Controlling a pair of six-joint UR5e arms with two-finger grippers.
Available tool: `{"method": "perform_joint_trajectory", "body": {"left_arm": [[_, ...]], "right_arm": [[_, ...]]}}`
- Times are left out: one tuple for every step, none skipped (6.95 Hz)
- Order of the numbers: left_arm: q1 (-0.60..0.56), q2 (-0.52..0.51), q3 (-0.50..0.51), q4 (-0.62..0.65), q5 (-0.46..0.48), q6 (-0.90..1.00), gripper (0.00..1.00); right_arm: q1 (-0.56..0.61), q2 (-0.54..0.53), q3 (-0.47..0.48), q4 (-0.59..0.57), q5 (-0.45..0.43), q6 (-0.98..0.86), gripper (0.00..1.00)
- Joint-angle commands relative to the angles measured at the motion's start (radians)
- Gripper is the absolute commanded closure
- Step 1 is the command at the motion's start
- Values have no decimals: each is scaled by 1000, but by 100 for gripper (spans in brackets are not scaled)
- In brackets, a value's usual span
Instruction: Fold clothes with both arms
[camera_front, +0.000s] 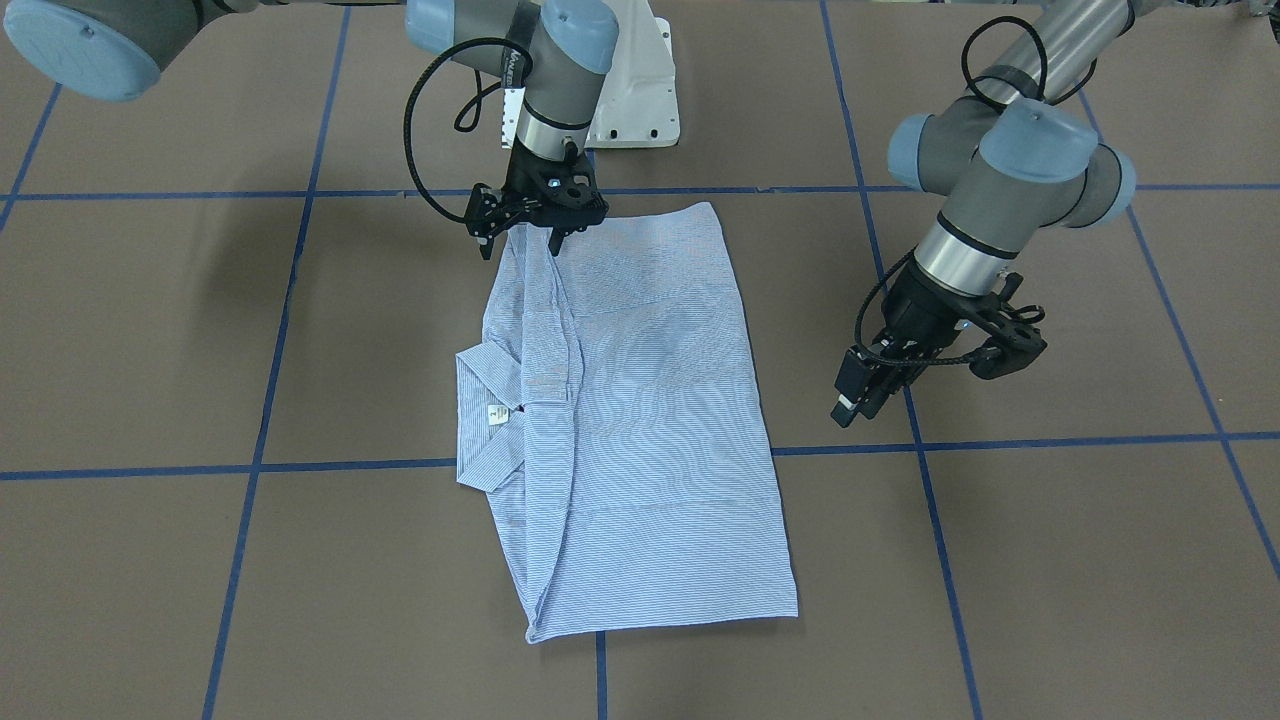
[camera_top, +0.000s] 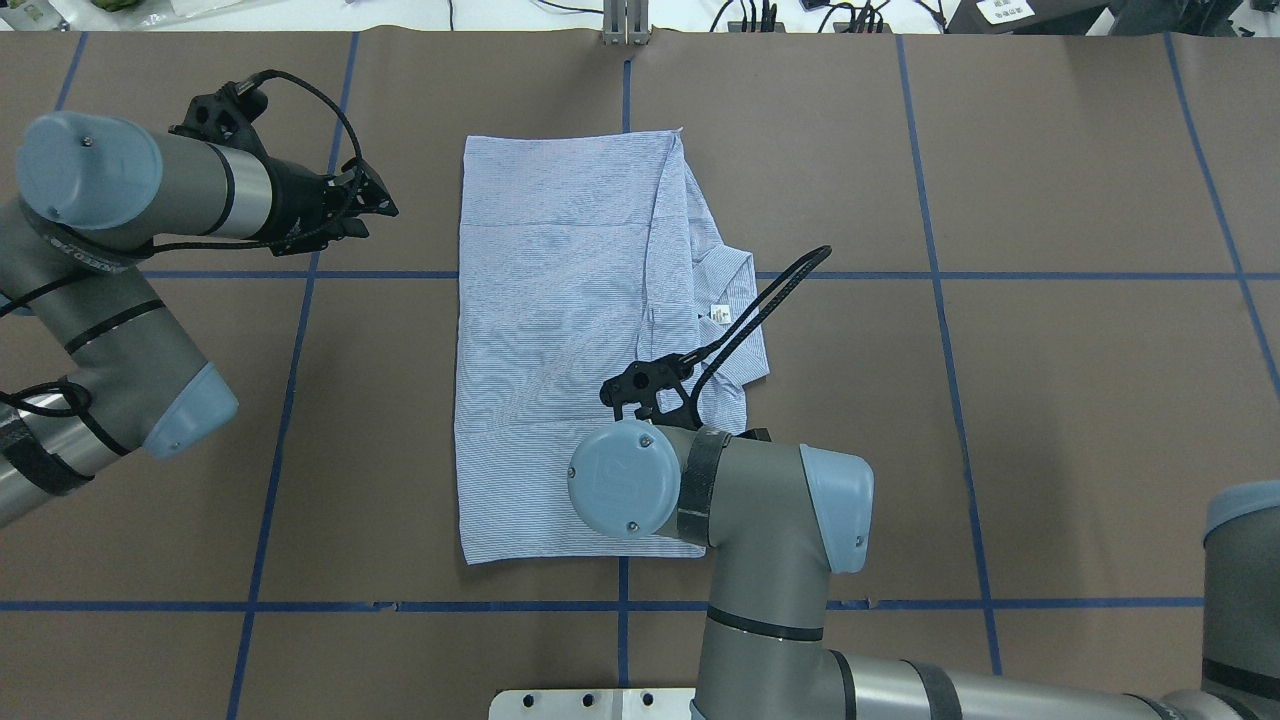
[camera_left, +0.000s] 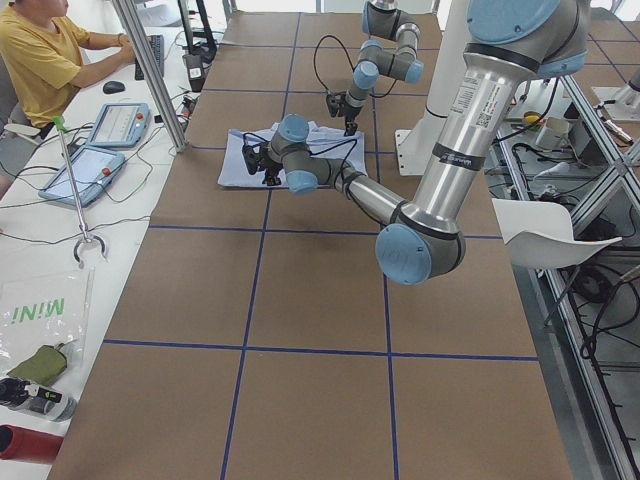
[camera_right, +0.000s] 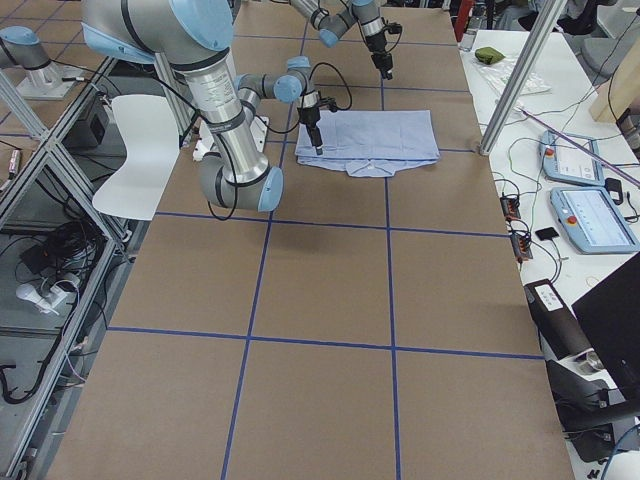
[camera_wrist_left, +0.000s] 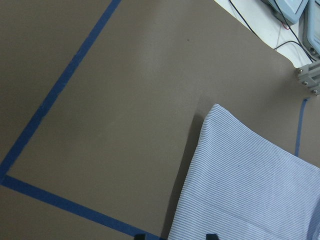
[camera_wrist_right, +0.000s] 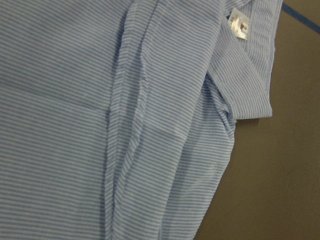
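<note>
**Shirt (camera_top: 560, 340).** Light blue and finely striped, it is folded into a long rectangle and lies flat on the brown table (camera_top: 1050, 400). One panel is turned over along a lengthwise fold. The collar (camera_top: 735, 290) projects from the long edge on the robot's right, with the small white neck label (camera_top: 717, 313) facing up beside it. The opposite long edge is straight and plain. Blue tape lines (camera_top: 1000, 275) cross the table and pass under the shirt.

**Right gripper (camera_front: 521, 245).** It points down at a tilt over the shirt's collar-side corner, at the short end nearest the white pedestal base (camera_front: 640, 100). The jaws are spread and grasp nothing. In the front-facing view one finger shows beside the corner and the other over the lengthwise fold. The fingertips appear to sit just at the cloth, though no view settles whether they touch it. The right arm (camera_top: 770, 500) reaches over that same short end and hides part of it in the overhead view.

**Left gripper (camera_top: 372, 215).** It is raised and off the shirt, near the plain long edge and aimed toward it. The jaws are released and empty. The wrist view shows two separate fingertips (camera_wrist_left: 210, 236), with the shirt's far corner on that side lying beyond them. The left arm (camera_top: 120, 190) lies wholly on the plain-edge side of the shirt.

**Surroundings.** Past the shirt's far short end, a person (camera_left: 40, 50) in a yellow top sits at a white side bench (camera_left: 60, 250).
</note>
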Motion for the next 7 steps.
{"method": "perform_joint_trajectory", "body": {"left_arm": [[0, 0, 0, 0, 2, -3, 49], [0, 0, -1, 0, 2, -6, 49], [0, 0, -1, 0, 2, -9, 49], [0, 0, -1, 0, 2, -9, 49], [0, 0, -1, 0, 1, -9, 49], [0, 0, -3, 0, 1, -9, 49], [0, 0, -3, 0, 2, -9, 49]], "right_arm": [[-14, 8, -18, 1, -1, -5, 0], [-14, 31, -49, 3, -1, -5, 0], [-14, 38, -57, 1, -1, -6, 0], [-14, 29, -57, -2, -3, -9, 0], [-12, 25, -60, -3, -1, -9, 0], [-14, 13, -60, -3, -1, -9, 0], [-14, 13, -61, -3, 0, -9, 0]]}}
